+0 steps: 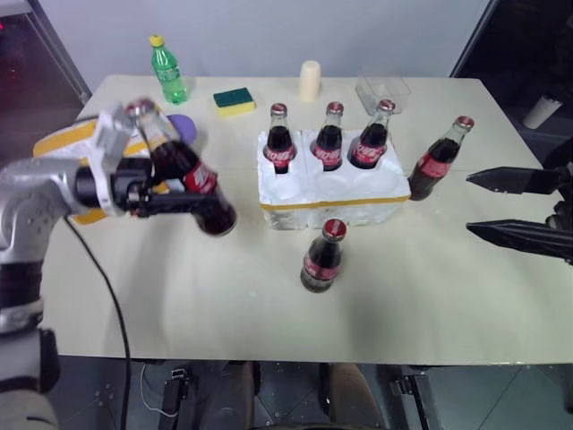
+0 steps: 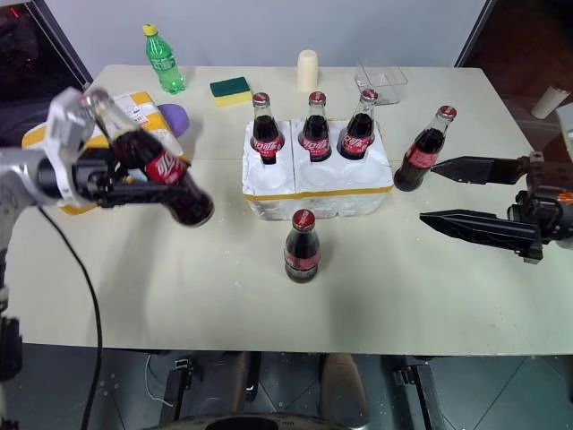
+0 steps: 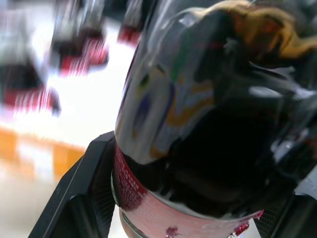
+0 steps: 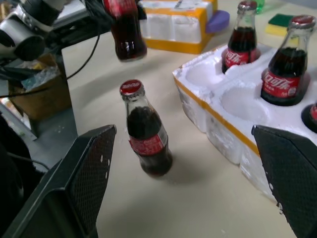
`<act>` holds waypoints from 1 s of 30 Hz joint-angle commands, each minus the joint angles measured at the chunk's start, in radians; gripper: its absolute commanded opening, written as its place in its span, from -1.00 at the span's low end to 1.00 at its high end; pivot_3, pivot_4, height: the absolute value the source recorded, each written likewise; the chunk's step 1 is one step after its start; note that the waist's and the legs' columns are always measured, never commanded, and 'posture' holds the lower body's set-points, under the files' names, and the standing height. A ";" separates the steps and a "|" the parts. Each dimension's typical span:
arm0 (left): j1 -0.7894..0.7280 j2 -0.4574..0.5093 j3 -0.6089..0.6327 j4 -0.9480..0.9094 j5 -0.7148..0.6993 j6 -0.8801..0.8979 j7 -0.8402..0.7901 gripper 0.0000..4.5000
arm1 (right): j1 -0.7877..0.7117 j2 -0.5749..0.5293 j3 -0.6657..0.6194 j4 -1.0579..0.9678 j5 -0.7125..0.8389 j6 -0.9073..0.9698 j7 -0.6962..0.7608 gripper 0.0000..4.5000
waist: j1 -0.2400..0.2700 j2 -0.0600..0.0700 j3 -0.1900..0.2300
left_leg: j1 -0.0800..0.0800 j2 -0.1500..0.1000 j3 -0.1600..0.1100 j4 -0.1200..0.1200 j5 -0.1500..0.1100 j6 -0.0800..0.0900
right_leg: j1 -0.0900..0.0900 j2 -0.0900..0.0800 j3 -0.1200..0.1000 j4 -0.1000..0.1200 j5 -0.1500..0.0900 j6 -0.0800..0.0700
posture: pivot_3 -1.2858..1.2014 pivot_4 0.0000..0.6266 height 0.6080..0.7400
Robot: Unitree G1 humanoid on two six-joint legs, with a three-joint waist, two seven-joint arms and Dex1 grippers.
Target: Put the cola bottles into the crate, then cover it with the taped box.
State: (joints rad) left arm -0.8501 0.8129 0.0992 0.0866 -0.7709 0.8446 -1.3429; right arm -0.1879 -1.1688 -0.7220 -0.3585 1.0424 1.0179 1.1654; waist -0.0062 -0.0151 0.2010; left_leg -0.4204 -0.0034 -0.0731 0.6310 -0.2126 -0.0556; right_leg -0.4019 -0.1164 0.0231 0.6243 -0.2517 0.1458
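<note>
Left claw clamped on a cola bottle, gripping around the label zone. Bottle is lifted clear of the table and tilted, red cap toward the robot's left and up, base toward the crate. Left wrist view confirms it: dark glass and red label sit between both fingers.

Right claw wide open, holding nothing, both black fingers pointing toward the table centre, hovering above the table's right side.

Crate sits between the two claws, well apart from the left one, nearer the right. Three cola bottles stand upright in its far row of wells; the three near wells are empty. Yellow tape band runs round its rim.

One bottle stands on the table just beside the crate's right end, close to the tip of the right claw's far finger, not touching. Another bottle stands upright just in front of the crate, between the claws; the right wrist view frames it between that claw's fingers, still apart.

Taped box lies just behind the left claw at the table's left edge, partly hidden by the arm.

Green plastic bottle, sponge, clear tub along the far edge, well apart from both claws.
</note>
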 commanded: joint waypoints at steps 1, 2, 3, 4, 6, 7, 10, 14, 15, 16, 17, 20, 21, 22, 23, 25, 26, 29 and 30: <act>-0.162 -0.109 -0.075 0.158 0.098 -0.131 0.007 0.26 | 0.017 0.027 -0.046 -0.052 0.021 -0.009 -0.050 1.00 | 0.002 0.000 0.000 | -0.001 0.000 -0.001 0.001 0.000 0.000 | 0.000 0.000 0.000 0.000 0.000 0.000 | 0.03 -0.52 0.98; -0.193 -0.144 -0.113 0.219 0.159 -0.204 0.001 0.26 | 0.027 0.038 -0.058 -0.067 0.031 -0.002 -0.068 1.00 | 0.003 0.000 0.000 | -0.001 -0.001 -0.001 0.001 0.000 0.000 | 0.000 0.000 0.000 0.001 0.000 0.001 | 0.03 -0.52 0.98; -0.215 -0.167 -0.137 0.265 0.201 -0.257 -0.008 0.26 | 0.033 0.044 -0.066 -0.077 0.041 0.003 -0.081 1.00 | 0.001 0.000 0.000 | -0.001 -0.001 -0.001 0.001 0.000 0.000 | 0.000 0.000 0.000 0.002 0.000 0.001 | 0.03 -0.52 0.98; -0.244 -0.200 -0.158 0.324 0.239 -0.305 -0.008 0.26 | 0.042 0.051 -0.082 -0.089 0.053 0.011 -0.097 1.00 | -0.004 0.000 0.000 | -0.001 -0.001 -0.001 0.001 0.000 0.000 | 0.000 0.000 0.000 0.002 0.000 0.001 | 0.03 -0.52 0.98; -0.286 -0.257 -0.190 0.427 0.303 -0.397 -0.011 0.26 | 0.065 0.062 -0.113 -0.113 0.075 0.024 -0.121 1.00 | -0.010 0.000 0.000 | -0.001 -0.001 -0.001 0.000 0.000 0.000 | -0.002 0.000 0.000 0.003 0.000 0.001 | 0.03 -0.52 0.98; -0.300 -0.277 -0.198 0.466 0.326 -0.431 -0.016 0.26 | 0.075 0.065 -0.125 -0.122 0.085 0.028 -0.132 1.00 | -0.009 -0.001 0.000 | -0.001 -0.001 -0.001 0.000 0.000 0.000 | -0.004 0.000 0.000 0.005 0.000 0.001 | 0.03 -0.52 0.98; -0.318 -0.315 -0.230 0.557 0.397 -0.534 -0.052 0.26 | 0.110 0.078 -0.162 -0.145 0.113 0.039 -0.169 1.00 | -0.012 0.000 0.000 | -0.004 -0.001 -0.001 -0.002 0.000 0.000 | -0.008 0.001 0.000 0.007 0.000 0.001 | 0.03 -0.52 0.98; -0.313 -0.343 -0.270 0.636 0.489 -0.656 -0.075 0.26 | 0.165 0.102 -0.207 -0.175 0.145 0.048 -0.209 1.00 | -0.004 -0.001 0.001 | -0.005 -0.001 -0.002 0.000 0.000 0.001 | -0.008 0.000 0.000 0.006 0.000 0.001 | 0.03 -0.52 0.98; -0.310 -0.349 -0.276 0.649 0.508 -0.681 -0.077 0.26 | 0.177 0.107 -0.212 -0.180 0.146 0.044 -0.215 1.00 | -0.004 -0.001 0.001 | -0.006 -0.001 -0.002 0.000 0.000 0.001 | -0.008 0.000 0.000 0.006 0.000 0.001 | 0.03 -0.52 0.98; -0.307 -0.354 -0.283 0.663 0.529 -0.706 -0.075 0.26 | 0.188 0.110 -0.213 -0.182 0.145 0.038 -0.220 1.00 | -0.004 -0.001 0.001 | -0.005 -0.001 -0.002 0.001 0.000 0.001 | -0.007 0.000 0.000 0.006 0.000 0.001 | 0.03 -0.52 0.98; -0.304 -0.359 -0.288 0.676 0.549 -0.732 -0.070 0.26 | 0.196 0.112 -0.212 -0.182 0.143 0.033 -0.224 1.00 | -0.004 -0.001 0.001 | -0.006 -0.001 -0.002 0.001 0.000 0.001 | -0.007 0.000 0.000 0.006 0.000 0.001 | 0.03 -0.52 0.98; -0.293 -0.387 -0.295 0.711 0.590 -0.774 -0.042 0.26 | 0.201 0.117 -0.185 -0.174 0.127 0.009 -0.240 1.00 | -0.007 -0.001 0.001 | -0.005 -0.001 -0.002 0.001 0.000 0.001 | -0.007 0.000 0.000 0.006 0.000 0.001 | 0.03 -0.52 0.98; -0.287 -0.396 -0.297 0.722 0.601 -0.780 -0.032 0.26 | 0.202 0.118 -0.166 -0.174 0.107 -0.005 -0.243 1.00 | -0.007 -0.001 0.001 | -0.005 -0.001 -0.002 0.001 0.000 0.001 | -0.007 0.000 0.000 0.006 0.000 0.001 | 0.03 -0.52 0.98; -0.282 -0.404 -0.297 0.731 0.608 -0.782 -0.028 0.26 | 0.205 0.118 -0.148 -0.174 0.087 -0.018 -0.246 1.00 | -0.008 -0.001 0.001 | -0.005 -0.001 -0.002 0.001 0.000 0.001 | -0.007 0.000 0.000 0.006 0.000 0.001 | 0.03 -0.52 0.98; -0.277 -0.410 -0.297 0.742 0.618 -0.786 -0.021 0.26 | 0.206 0.120 -0.122 -0.176 0.063 -0.036 -0.251 1.00 | -0.007 -0.001 0.001 | -0.005 -0.001 -0.002 0.001 0.000 0.001 | -0.007 0.000 0.000 0.006 0.000 0.001 | 0.03 -0.52 0.98; -0.273 -0.417 -0.292 0.760 0.628 -0.785 -0.004 0.71 | 0.202 0.124 -0.077 -0.175 0.029 -0.066 -0.261 1.00 | -0.005 -0.001 0.000 | -0.005 -0.001 -0.003 0.001 0.000 0.001 | -0.007 0.001 0.000 0.006 0.000 0.001 | 0.03 -0.52 0.98; -0.273 -0.418 -0.288 0.767 0.631 -0.784 0.002 0.87 | 0.197 0.126 -0.055 -0.174 0.016 -0.081 -0.265 1.00 | -0.004 -0.001 0.000 | -0.005 -0.001 -0.003 0.001 0.000 0.001 | -0.006 0.001 0.000 0.006 0.000 0.001 | 0.03 -0.52 0.98; -0.268 -0.407 -0.270 0.761 0.631 -0.785 0.015 0.99 | 0.169 0.134 0.003 -0.171 -0.003 -0.112 -0.285 1.00 | -0.005 -0.001 0.000 | -0.004 -0.001 -0.003 0.001 0.000 0.001 | -0.006 0.000 0.000 0.006 0.000 0.002 | 0.03 -0.52 0.98; -0.266 -0.399 -0.259 0.749 0.623 -0.778 0.010 0.99 | 0.160 0.136 0.016 -0.172 -0.002 -0.119 -0.289 1.00 | -0.005 -0.001 0.000 | -0.004 -0.001 -0.003 0.002 0.000 0.001 | -0.005 0.000 0.000 0.006 0.000 0.002 | 0.03 -0.52 0.98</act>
State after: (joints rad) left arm -1.1131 0.3943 -0.1789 0.8539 -0.1557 0.0623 -1.3362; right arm -0.0084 -1.0385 -0.7043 -0.5245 1.0417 0.9298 0.8847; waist -0.0108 -0.0161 0.2013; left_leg -0.4245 -0.0044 -0.0757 0.6326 -0.2126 -0.0550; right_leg -0.4075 -0.1160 0.0230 0.6306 -0.2519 0.1474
